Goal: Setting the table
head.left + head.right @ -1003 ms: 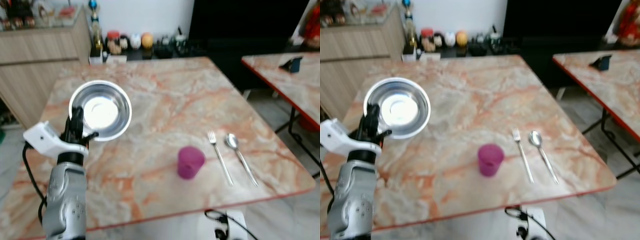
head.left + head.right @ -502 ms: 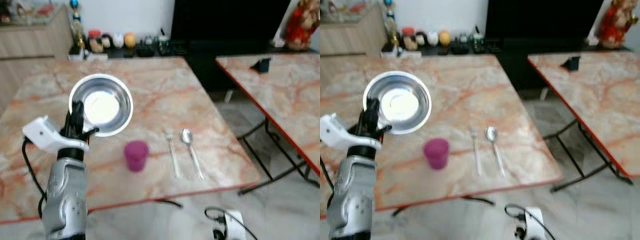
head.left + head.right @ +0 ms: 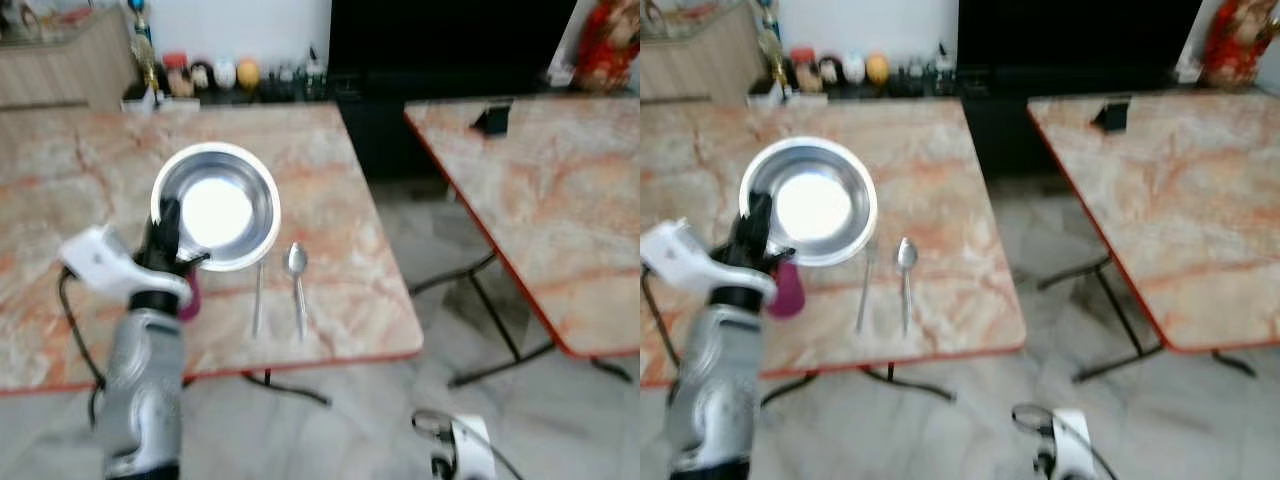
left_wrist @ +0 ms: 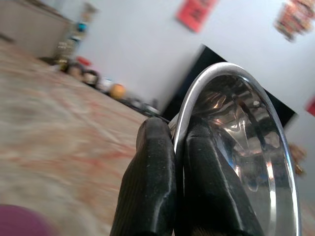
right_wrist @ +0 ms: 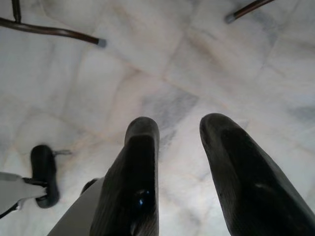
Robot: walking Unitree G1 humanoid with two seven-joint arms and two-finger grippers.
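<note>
Between left hand fingers, shiny steel bowl

Second marble table stands right — dark object on it.

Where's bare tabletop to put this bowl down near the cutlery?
The left gripper grips the steel bowl by its rim. The near edge is crowded: purple cup, fork and spoon sit in a row. Bare marble lies beyond the bowl, toward the jars, and over the right-hand table.
</note>
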